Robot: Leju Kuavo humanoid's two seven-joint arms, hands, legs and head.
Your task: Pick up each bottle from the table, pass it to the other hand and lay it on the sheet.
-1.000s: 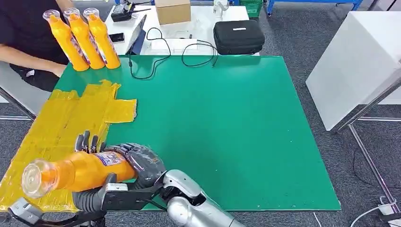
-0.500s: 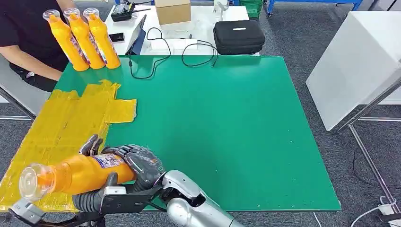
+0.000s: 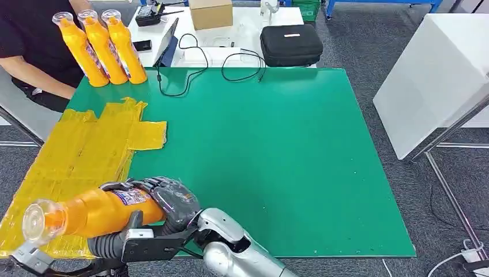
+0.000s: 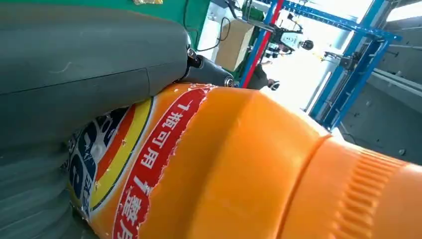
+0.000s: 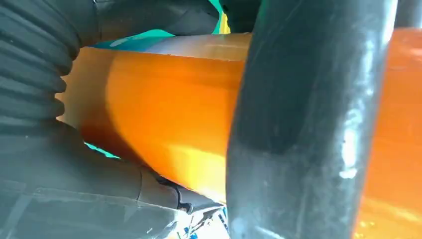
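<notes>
The right hand is wrapped around the base end of a lying orange plastic bottle with a clear cap, dark fingers curled over the label and the thick thumb underneath. The left hand sits just beneath the same bottle, its thumb up against the body; in the left wrist view the grey thumb presses on the label, so both hands appear to be clamped on it at the handover. The bottle is held in the air at the near left corner of the green worktop, its cap pointing left over the crinkled yellow sheet.

To do this step well, I judge the receiving hand should have a firm wrap around the thick middle of the body before the giving hand lets go, since the smooth plastic could roll or slip. Keeping the bottle level and low over the sheet would make laying it down gentle.

The bottle is bright orange, with a ribbed shoulder near the neck and a blue, yellow and red label with white characters. Three matching orange bottles stand upright at the far left corner.
</notes>
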